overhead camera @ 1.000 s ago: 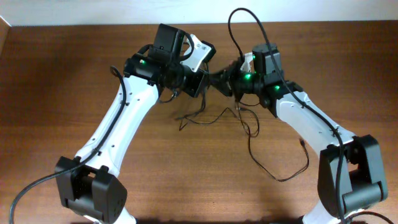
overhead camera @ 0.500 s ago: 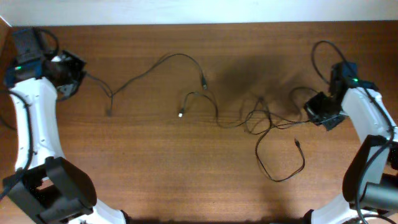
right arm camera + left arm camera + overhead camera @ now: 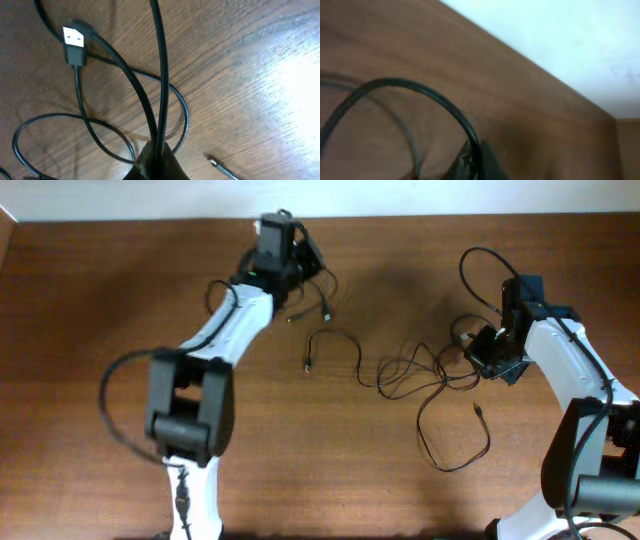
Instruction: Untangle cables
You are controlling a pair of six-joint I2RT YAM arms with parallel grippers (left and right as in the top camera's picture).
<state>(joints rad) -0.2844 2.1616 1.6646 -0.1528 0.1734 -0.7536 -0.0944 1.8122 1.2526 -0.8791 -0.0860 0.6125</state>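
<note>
Several cables (image 3: 159, 60) crossed, USB plug (image 3: 73, 39) alongside

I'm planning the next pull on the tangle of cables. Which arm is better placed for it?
Right. The right gripper sits beside the tangle, shut on its cables; the left gripper holds a separate cable at the table's far edge.

readable text: none | brands, labels: none | numbers, signs: none | cables (image 3: 161, 75): nothing legible on them

A tangle of cables (image 3: 420, 370) is spread on the table (image 3: 90, 310) right of centre; a looped cable (image 3: 335, 332) is laid left of it, a third cable (image 3: 326, 295) farther back.
</note>
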